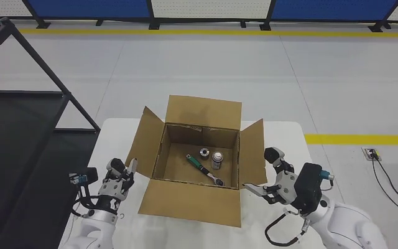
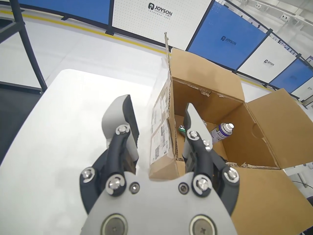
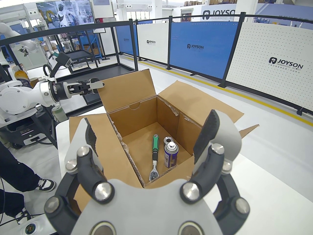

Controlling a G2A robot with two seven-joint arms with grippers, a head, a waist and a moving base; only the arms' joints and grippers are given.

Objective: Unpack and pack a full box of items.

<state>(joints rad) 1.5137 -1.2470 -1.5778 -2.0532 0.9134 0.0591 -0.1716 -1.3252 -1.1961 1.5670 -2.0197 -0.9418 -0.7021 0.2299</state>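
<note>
An open cardboard box (image 1: 186,202) stands mid-table with all its flaps spread. On its floor lie a green-handled ratchet wrench (image 1: 204,169) (image 3: 154,155), an upright spray can (image 1: 217,160) (image 3: 170,154) (image 2: 221,132) and a small metal ring (image 1: 203,152) (image 3: 168,139). My left gripper (image 1: 123,167) (image 2: 159,118) is open at the box's left near corner, its fingers either side of the labelled side flap (image 2: 161,128) without touching it. My right gripper (image 1: 264,172) (image 3: 151,130) is open at the right near corner, just outside the box (image 3: 129,91).
The white table (image 1: 280,134) (image 2: 73,103) has bare room on both sides of the box. A black metal rack (image 1: 37,124) stands off the table's left side. Blue and white fence panels (image 1: 211,7) line the far floor.
</note>
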